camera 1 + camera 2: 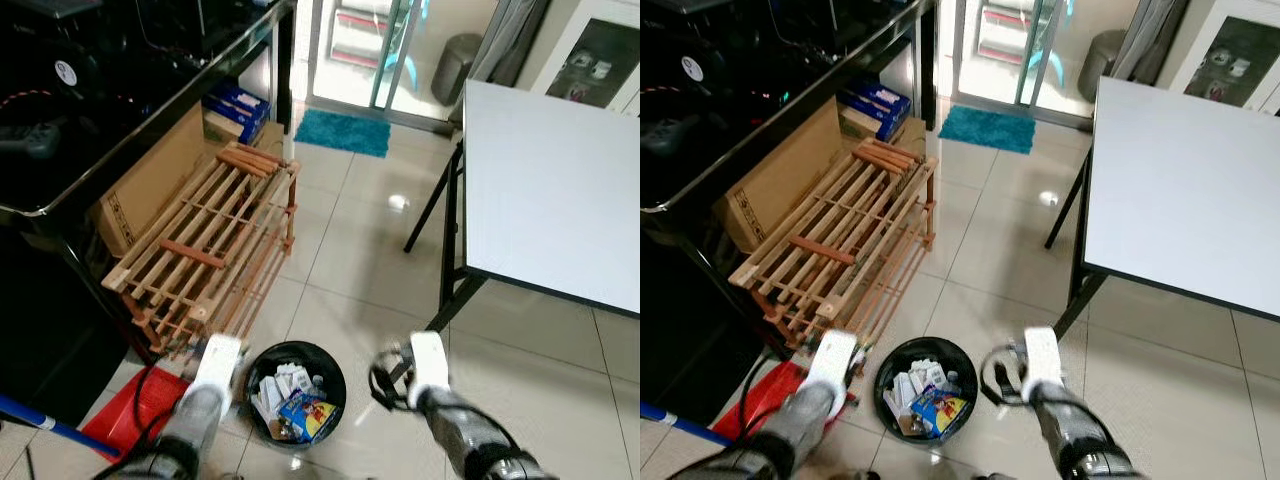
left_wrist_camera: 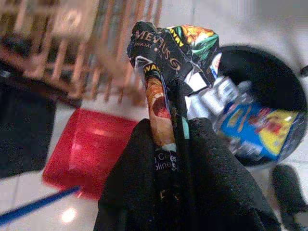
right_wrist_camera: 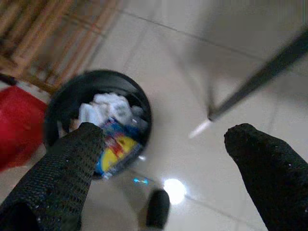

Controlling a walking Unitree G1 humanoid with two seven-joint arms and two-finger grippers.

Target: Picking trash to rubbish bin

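Note:
A round black rubbish bin [image 1: 296,392] stands on the tiled floor, holding white paper scraps and a blue and yellow wrapper [image 2: 257,127]. My left gripper [image 2: 175,130] is shut on a crumpled black printed packet [image 2: 168,53], held beside the bin's rim on the rack side. My left arm [image 1: 216,365] is just left of the bin. My right arm [image 1: 428,366] is to the bin's right, and its gripper [image 3: 168,137] is open with nothing between the fingers [image 3: 72,163], above the floor next to the bin [image 3: 98,103].
A tilted wooden rack [image 1: 210,240] leans just behind the bin. A red dustpan [image 1: 140,405] and blue handle [image 1: 40,420] lie at the left. A white table [image 1: 550,190] with black legs [image 1: 445,260] stands at the right. A small white light reflection shows on the tiles further off.

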